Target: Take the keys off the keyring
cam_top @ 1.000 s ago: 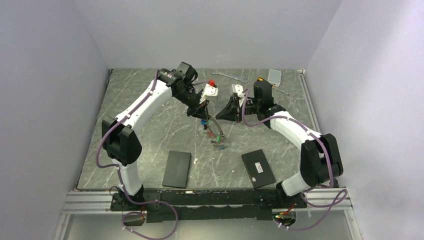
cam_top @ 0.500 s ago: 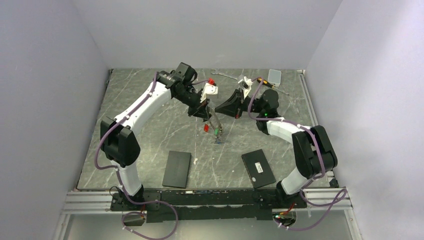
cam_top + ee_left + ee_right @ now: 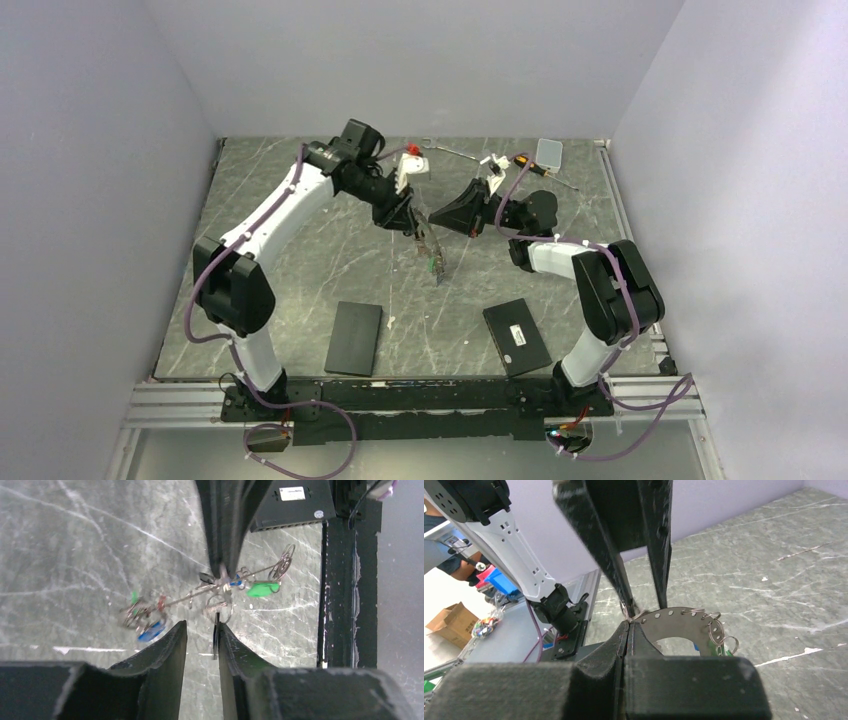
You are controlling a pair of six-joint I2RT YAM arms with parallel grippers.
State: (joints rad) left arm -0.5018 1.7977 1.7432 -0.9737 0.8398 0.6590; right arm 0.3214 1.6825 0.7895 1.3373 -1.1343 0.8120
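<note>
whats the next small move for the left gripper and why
Probably close the left gripper on a key on the keyring, then tug it away. The right gripper is shut on the keyring, bracing it, and that key seems not yet off.

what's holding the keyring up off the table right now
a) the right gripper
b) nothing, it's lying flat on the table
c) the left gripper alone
a: in the right wrist view the right gripper is pinched shut on the rim of the keyring, while the left gripper has its fingers apart just above it.
</note>
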